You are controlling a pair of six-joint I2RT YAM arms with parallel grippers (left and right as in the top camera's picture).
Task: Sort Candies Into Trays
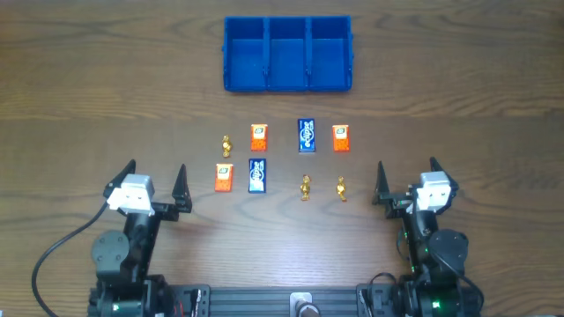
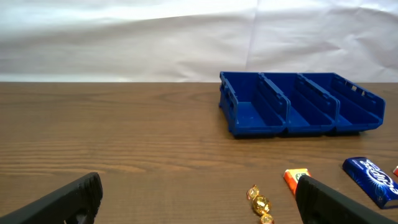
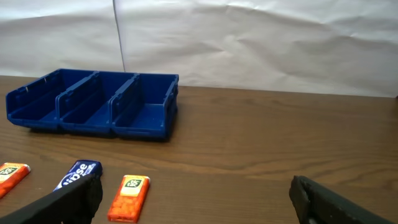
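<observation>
Eight candies (image 2: 260,204) loose on the wooden surface (image 1: 106,79), all on the arms' side of the blue three-compartment tray (image 1: 287,84), none inside it. Nearest the tray: gold-wrapped candy (image 1: 226,145), orange pack (image 1: 258,136), blue bar (image 1: 306,135), second orange pack (image 1: 341,137). One row farther from the tray: third orange pack (image 1: 224,177), second blue bar (image 1: 256,175), second gold-wrapped candy (image 1: 306,187), third gold-wrapped candy (image 1: 341,188). Left end effector (image 1: 157,167) and right end effector (image 1: 406,165) farthest from the tray, fingers spread apart, gripping nothing.
</observation>
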